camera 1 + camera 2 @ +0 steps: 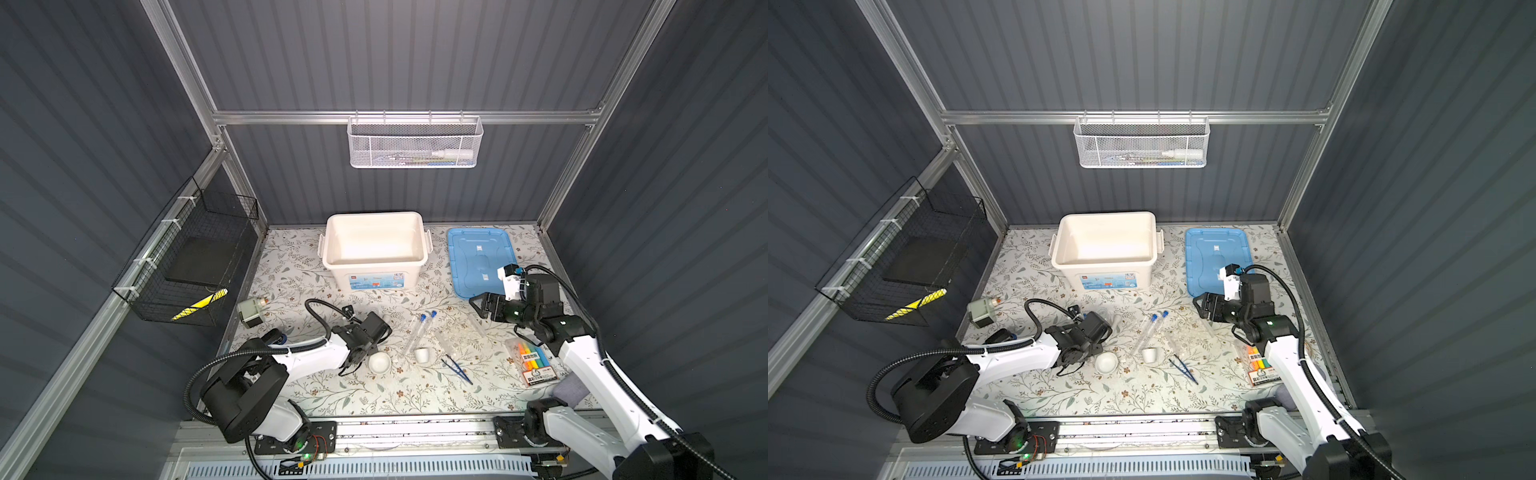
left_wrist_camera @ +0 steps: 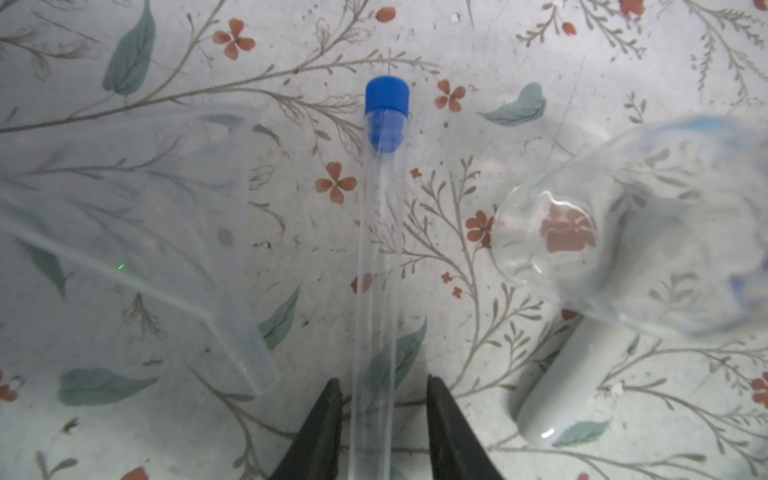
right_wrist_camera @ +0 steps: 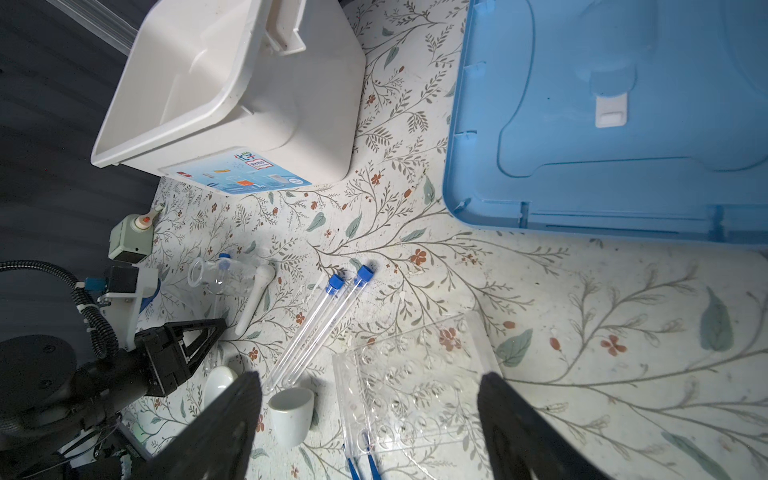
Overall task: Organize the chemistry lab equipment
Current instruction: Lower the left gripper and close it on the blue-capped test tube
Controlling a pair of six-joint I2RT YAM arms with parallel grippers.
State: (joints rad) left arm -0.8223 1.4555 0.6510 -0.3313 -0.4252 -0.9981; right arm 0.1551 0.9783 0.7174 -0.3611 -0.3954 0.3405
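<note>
Bin (image 1: 374, 272) back centre, lid (image 1: 478, 257) to right — test tubes (image 1: 419, 332) mid-table, cup (image 1: 421, 354) before them, bowl (image 1: 380, 362) left, tweezers (image 1: 457, 369) right.

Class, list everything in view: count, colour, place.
test tubes: 3, clear, blue caps, two central, one left
rack: 1, clear, centre
flask: 1, clear, left of tubes
funnel: 1, clear, left
pestle: 1, white, by flask
mortar: 1, white, front
cup: 1, white, front
tweezers: 1, blue, front
highlighters: 1, multicoloured, right
bin: 1, white, back
lid: 1, blue, back
device: 1, grey, left
baskets: 2, white, black, walls
left end effector: 1, black, astride tube
right end effector: 1, black, by lid
</note>
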